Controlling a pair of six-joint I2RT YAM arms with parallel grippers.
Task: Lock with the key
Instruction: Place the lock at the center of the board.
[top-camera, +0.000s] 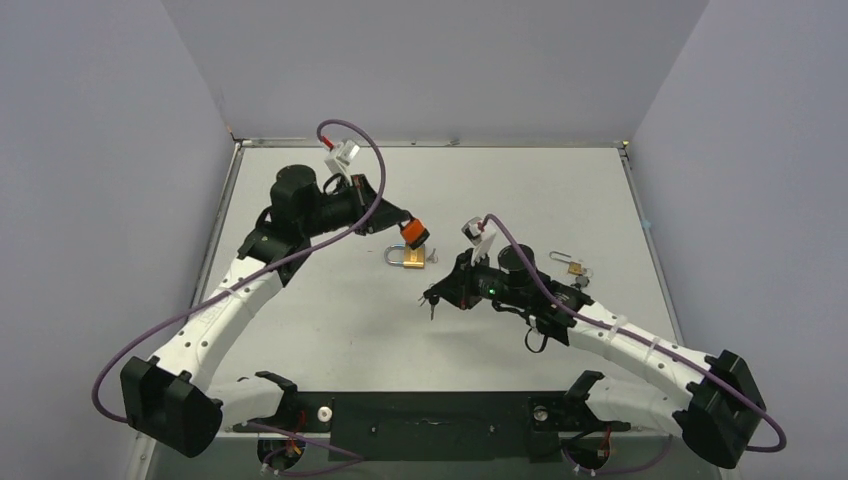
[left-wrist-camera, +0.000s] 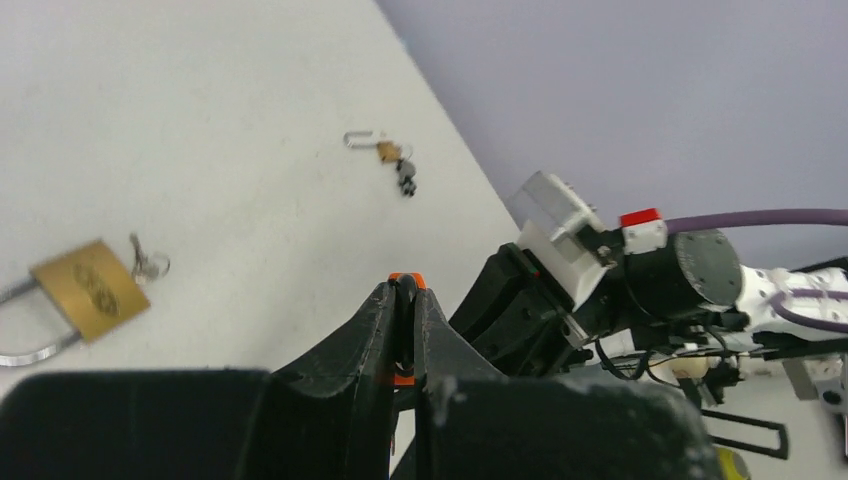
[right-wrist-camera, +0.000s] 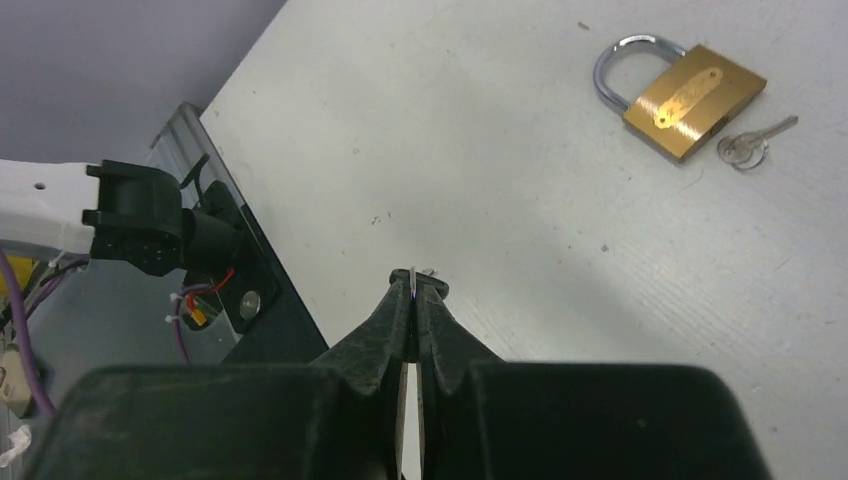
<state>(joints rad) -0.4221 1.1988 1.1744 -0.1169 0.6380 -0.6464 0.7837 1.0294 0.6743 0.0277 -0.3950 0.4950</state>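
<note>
Flat on the white table (top-camera: 330, 330), just beside the tip of the left gripper (top-camera: 415, 234) and outside its jaws: a brass padlock (top-camera: 411, 258). Apart from the right gripper (top-camera: 432, 298) too, off ahead of its tips in the right wrist view. Left jaws pressed together, a small orange object held between them. Right jaws pinched on a thin metal piece (right-wrist-camera: 412, 278), too small to name. Left arm reaching in from the left, elbow bent, wrist angled down toward the padlock; right arm stretched leftward, low over the table. Steel shackle looped to the left of the brass body; small key (right-wrist-camera: 752, 146) at the body's bottom end, in the keyhole or not impossible to tell. Near the table's right edge, well apart, a smaller padlock (top-camera: 572, 267) with keys.
</note>
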